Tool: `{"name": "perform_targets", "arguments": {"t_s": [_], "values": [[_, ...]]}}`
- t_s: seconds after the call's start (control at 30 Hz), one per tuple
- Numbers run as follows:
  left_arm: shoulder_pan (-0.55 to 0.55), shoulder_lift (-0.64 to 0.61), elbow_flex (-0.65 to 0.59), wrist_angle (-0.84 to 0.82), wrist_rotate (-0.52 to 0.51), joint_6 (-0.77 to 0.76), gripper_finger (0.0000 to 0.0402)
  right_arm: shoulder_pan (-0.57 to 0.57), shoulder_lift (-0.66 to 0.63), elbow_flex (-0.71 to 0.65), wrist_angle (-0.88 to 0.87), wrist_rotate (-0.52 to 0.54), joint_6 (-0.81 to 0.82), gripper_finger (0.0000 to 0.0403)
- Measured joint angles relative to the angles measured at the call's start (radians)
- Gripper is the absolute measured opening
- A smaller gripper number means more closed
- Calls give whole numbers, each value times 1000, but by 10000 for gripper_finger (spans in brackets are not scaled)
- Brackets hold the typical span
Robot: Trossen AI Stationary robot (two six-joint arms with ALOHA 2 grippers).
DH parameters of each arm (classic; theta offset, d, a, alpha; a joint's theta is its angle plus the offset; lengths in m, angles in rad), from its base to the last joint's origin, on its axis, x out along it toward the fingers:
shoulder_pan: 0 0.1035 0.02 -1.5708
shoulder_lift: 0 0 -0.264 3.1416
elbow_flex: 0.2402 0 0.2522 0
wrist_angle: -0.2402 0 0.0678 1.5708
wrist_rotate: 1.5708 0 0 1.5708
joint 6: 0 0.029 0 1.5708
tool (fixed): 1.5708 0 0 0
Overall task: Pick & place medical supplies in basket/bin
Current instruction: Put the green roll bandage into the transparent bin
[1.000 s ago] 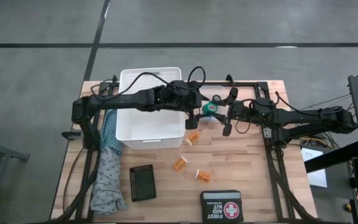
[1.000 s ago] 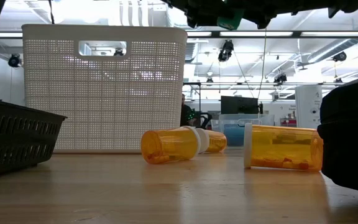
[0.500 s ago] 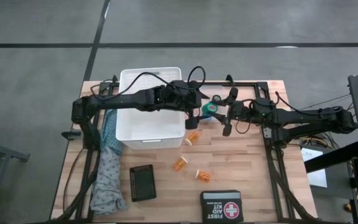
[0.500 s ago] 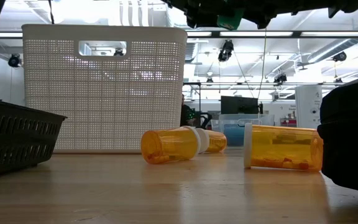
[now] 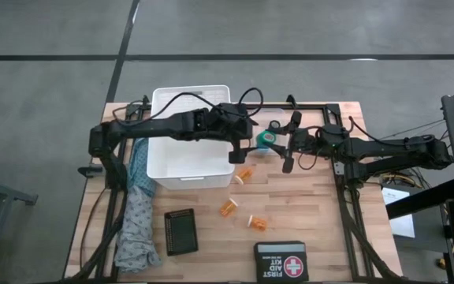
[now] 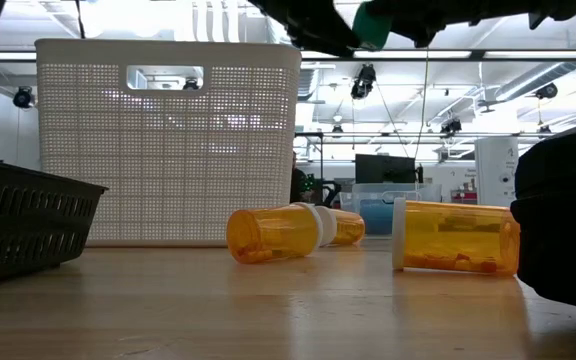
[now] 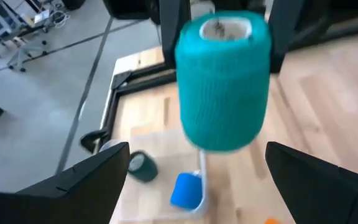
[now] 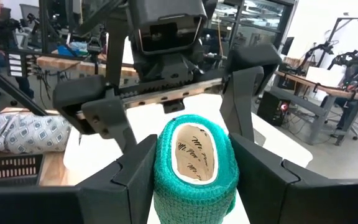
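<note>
The teal bandage roll [image 8: 195,167] is sitting clamped in the right gripper [image 5: 273,140] just beside the white basket [image 5: 181,177], the left gripper [image 5: 237,150] is gaping wide, and three pill bottles [image 5: 228,208] are lying unpicked.

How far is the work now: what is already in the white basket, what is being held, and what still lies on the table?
Nothing shows inside the white basket, so no step looks done. The right gripper is shut on a teal bandage roll above the table beside the basket; the left gripper is open around it without touching. Three orange pill bottles and the patterned cloth remain on the table.
</note>
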Motion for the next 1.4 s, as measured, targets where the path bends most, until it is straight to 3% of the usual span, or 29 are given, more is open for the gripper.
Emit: {"name": "perform_targets", "arguments": {"t_s": [0.33,0.47,0.77,1.4], "values": [[1,-50,0,-73,-153,37,381,-1,0,0,-18,3,3,185],[1,-99,0,-109,-205,33,381,-1,0,0,-24,50,26,185],[1,-204,0,-131,-205,34,382,-18,23,0,-47,205,49,185],[1,-260,0,-170,-205,33,381,-179,160,0,-269,211,304,182]]}}
